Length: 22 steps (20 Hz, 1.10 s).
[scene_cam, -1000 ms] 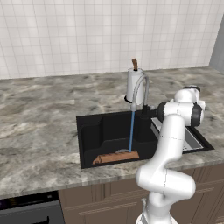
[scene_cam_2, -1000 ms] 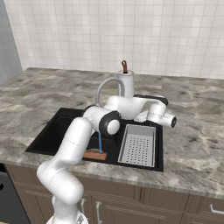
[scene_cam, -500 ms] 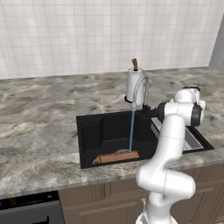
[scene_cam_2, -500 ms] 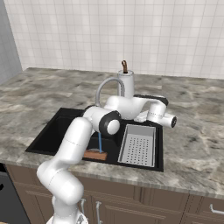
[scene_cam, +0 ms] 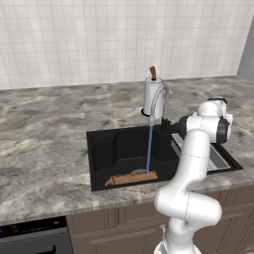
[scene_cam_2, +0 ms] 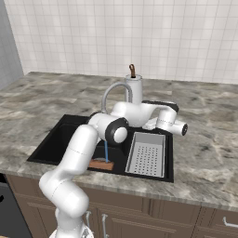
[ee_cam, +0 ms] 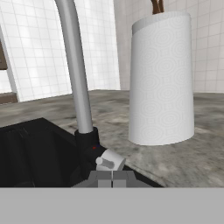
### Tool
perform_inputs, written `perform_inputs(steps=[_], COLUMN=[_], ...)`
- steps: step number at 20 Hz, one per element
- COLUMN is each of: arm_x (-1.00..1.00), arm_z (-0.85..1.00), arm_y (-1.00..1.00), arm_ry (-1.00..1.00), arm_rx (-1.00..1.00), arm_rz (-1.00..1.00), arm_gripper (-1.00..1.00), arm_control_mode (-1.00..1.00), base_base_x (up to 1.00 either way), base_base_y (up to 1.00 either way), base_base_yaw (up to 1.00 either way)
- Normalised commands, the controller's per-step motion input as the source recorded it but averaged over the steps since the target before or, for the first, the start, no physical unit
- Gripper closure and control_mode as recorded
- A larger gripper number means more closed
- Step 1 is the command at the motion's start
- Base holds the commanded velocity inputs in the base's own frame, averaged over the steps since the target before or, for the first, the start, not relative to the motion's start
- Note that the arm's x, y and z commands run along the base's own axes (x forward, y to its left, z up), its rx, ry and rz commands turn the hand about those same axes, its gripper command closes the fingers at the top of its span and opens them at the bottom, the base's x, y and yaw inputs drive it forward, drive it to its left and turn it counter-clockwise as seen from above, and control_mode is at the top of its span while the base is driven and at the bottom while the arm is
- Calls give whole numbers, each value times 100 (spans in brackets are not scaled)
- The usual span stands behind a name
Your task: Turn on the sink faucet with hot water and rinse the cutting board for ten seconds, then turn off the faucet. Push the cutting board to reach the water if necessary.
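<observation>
Water [scene_cam: 149, 149] falls from the faucet [scene_cam: 159, 101] onto the cutting board [scene_cam: 131, 177], lower centre of the sink [scene_cam: 101, 158]. The gripper [ee_cam: 112, 177], fingers pressed together and holding nothing, sits at the faucet's handle at bottom centre of the hand view.

One sink [scene_cam: 106, 149], one gooseneck faucet [scene_cam: 159, 101], one stream of water [scene_cam: 149, 146], one cutting board [scene_cam: 132, 177], one perforated grey tray [scene_cam_2: 148, 153], one paper towel roll [ee_cam: 162, 81], one marbled surface [scene_cam: 44, 134].

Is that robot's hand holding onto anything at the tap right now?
Nothing is held. The tool is shut with its tips together, just in front of the faucet handle at the base; whether it touches the handle cannot be told.
</observation>
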Motion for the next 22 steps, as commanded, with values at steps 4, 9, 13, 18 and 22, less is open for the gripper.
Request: perform_inputs(steps=[4, 9, 13, 18, 22], arm_x=[0, 0, 0, 0, 0], arm_z=[0, 0, 0, 0, 0], arm_y=[0, 0, 0, 0, 0], arm_ry=[0, 0, 0, 0, 0], arm_rx=[0, 0, 0, 0, 0], arm_rz=[0, 0, 0, 0, 0], arm_gripper=[100, 100, 100, 100, 100], arm_control_mode=[-100, -100, -100, -100, -100], base_base_x=[0, 0, 0, 0, 0], base_base_y=[0, 0, 0, 0, 0], base_base_yaw=[0, 0, 0, 0, 0])
